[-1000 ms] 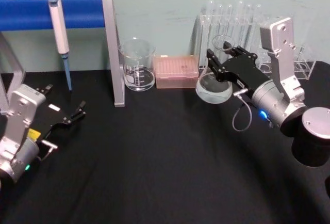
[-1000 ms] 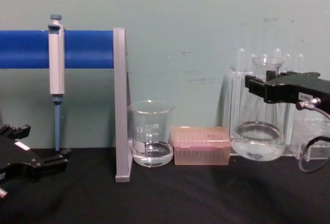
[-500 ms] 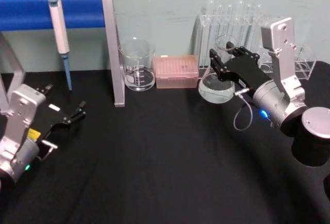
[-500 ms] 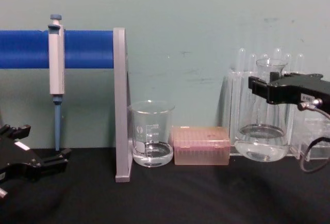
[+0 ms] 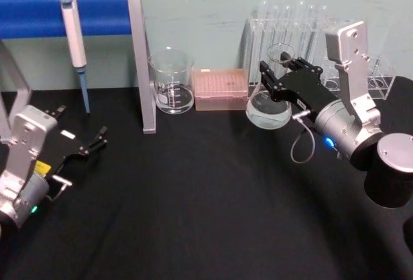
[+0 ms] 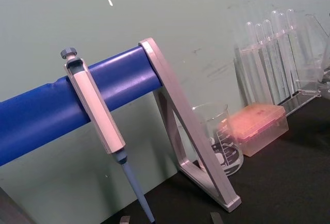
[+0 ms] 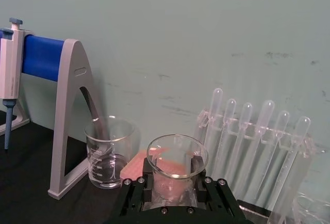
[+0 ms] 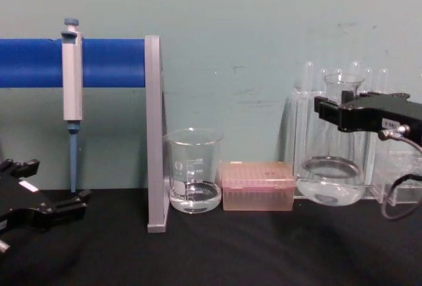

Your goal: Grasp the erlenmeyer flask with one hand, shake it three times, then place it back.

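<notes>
Grips the erlenmeyer flask (image 5: 270,104) by the neck w/ the right gripper (image 5: 273,79), fingers (image 7: 199,175) pinching the glass from both sides just under the flared rim; holds it upright at the back right of the desk (image 5: 193,196), directly in front of the test-tube rack (image 5: 292,22) and just right of the pink tip box (image 5: 221,90); carries a shallow pool of clear liq. in the wide btm; per the chest view, has the base a touch above the desk rather than sitting on it, tho hard to be certain; reaches in from the right side w/ the silver wrist behind the black fingers; rests the left gripper (image 5: 80,125) low at the front left of the desk, well apart from all glassware, fingers spread w/ nothing btwn them; farther back, left of the tip box: a glass beaker (image 5: 171,83) w/ a little liq., beside the grey upright of the blue-bar stand (image 5: 97,12); on that bar, a pipette (image 5: 73,31) hung tip-down.
</notes>
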Robot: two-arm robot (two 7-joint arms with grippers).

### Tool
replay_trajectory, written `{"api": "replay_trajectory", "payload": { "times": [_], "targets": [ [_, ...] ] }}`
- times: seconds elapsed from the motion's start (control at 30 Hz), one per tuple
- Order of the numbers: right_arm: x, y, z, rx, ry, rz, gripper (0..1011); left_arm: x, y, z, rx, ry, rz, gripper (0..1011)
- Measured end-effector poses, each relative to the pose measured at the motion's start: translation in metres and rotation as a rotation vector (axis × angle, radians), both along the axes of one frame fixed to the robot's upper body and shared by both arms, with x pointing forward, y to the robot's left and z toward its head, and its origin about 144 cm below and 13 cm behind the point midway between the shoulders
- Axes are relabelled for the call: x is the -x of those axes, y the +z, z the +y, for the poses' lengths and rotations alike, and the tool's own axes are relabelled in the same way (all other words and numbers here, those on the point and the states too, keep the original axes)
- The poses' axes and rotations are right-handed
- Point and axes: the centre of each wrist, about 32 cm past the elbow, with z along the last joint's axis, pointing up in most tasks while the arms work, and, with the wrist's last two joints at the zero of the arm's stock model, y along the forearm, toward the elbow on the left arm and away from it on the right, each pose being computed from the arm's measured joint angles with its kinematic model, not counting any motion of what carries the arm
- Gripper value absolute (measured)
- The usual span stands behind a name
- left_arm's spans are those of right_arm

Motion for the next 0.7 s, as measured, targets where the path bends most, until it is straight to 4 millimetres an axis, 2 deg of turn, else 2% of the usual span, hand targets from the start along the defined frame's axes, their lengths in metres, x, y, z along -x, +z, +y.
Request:
{"api": "replay_trajectory", "payload": {
  "times": [0.3,0.7],
  "targets": [
    [0.0002,0.0001,0.0003,-0.008,0.04,0.003,458,0.0,0.0,0.0,0.0,0.0,0.0,1001],
    [0.0025,0.0016,-0.0066,-0.009,0.221,0.001,458,0.0,0.0,0.0,0.0,0.0,0.0,1001]
  ]
}}
